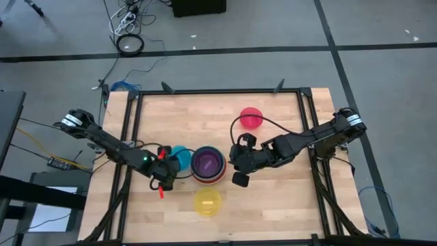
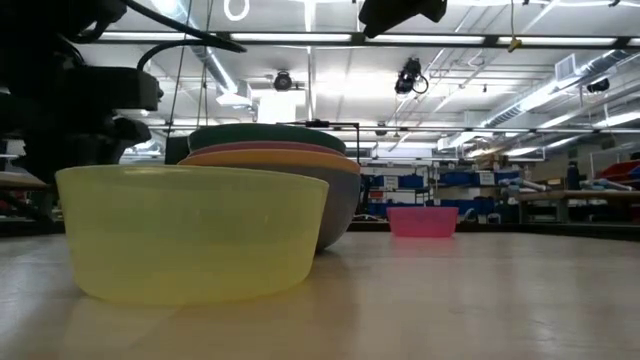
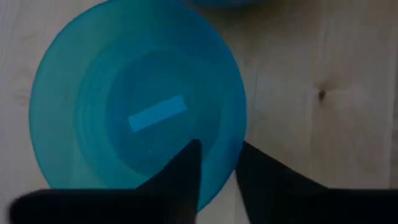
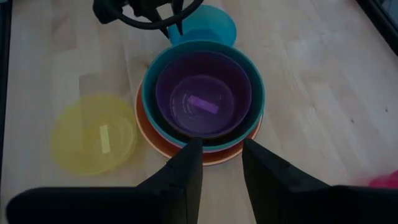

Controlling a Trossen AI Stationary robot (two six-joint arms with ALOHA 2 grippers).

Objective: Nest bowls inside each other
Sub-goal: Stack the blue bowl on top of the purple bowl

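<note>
Left gripper (image 3: 214,171): jaws straddle the blue bowl (image 3: 137,102) rim, one finger inside, one outside; firm pinch not discernible. Right gripper (image 4: 219,163): fingers spread, empty, above the nested stack (image 1: 207,164) at frame centre. The high, low and right wrist views show stacked rims. Yellow bowl (image 1: 207,202) lower centre, pink bowl (image 1: 251,118) above; table (image 1: 273,212) bare at lower right.

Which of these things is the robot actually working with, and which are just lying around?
Part of the job:
stack of nested bowls
blue bowl, left hand at its rim
yellow bowl
pink bowl
right hand, by the stack

Just lying about:
cables on the floor
</note>
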